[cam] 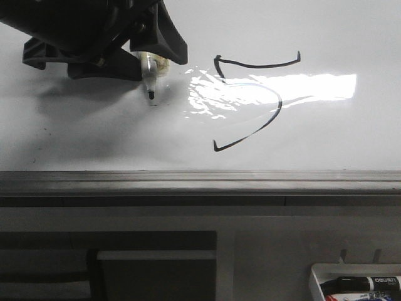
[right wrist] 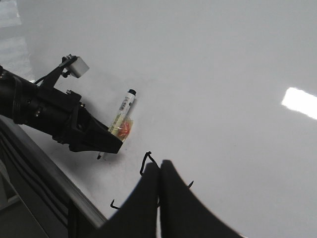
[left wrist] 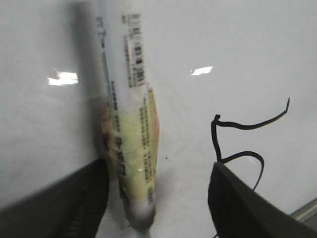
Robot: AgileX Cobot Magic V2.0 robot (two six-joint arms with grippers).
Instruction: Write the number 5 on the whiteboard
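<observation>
Number 5 [cam: 250, 103] sits on the whiteboard [cam: 75, 138], right of centre in the front view: flat top bar, short left stem, wide open belly ending low left. Strokes look complete; the ink is likely fresh and will smear if brushed.

Marker pen [cam: 149, 78] is stuck to the whiteboard between the left tool's open fingers, to the left of the figure, tip at or just above the board; tip contact cannot be told. Barrel is light, stiff and slick plastic with a label, so the best hold is mid-barrel, above where the fingers sit now. Left tool is open around it.

Right tool [right wrist: 159, 198] hangs over the figure, fingers pressed together, holding nothing.

A small tray [cam: 316, 276] with spare markers sits below the frame.
</observation>
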